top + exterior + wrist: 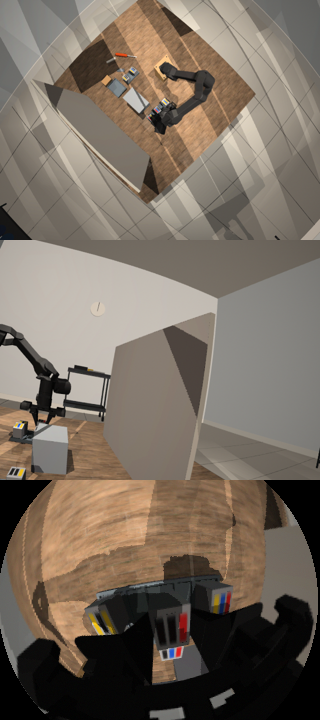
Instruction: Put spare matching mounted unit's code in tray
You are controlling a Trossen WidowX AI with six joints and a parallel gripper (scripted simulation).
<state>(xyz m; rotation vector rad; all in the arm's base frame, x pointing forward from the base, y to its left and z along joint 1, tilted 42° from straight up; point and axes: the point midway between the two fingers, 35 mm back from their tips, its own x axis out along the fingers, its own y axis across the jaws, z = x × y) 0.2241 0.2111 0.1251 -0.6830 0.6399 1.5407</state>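
My gripper point(41, 422) point(165, 611) is shut on a dark grey spare unit point(172, 611) with black, black and red bars, lifted from among the other units on the dark rack point(145, 586). Beside it in the wrist view stand a unit with yellow and black bars point(101, 620) on the left and a unit with yellow, blue and red bars point(219, 600) on the right. Another unit point(171, 653) shows black, blue and red bars. The slate-grey tray point(116, 88) lies empty. Two more units point(132, 70) point(125, 77) stand on a separate base; which unit is the mounted one is unclear. No printed code is readable.
A pale grey block point(136, 100) point(49, 457) stands between the rack and the tray. A brown box point(106, 80) touches the tray's corner area. An orange screwdriver point(121, 54) and a grey cylinder point(110, 60) lie beyond. A tall panel point(103, 129) point(149, 395) stands along one side.
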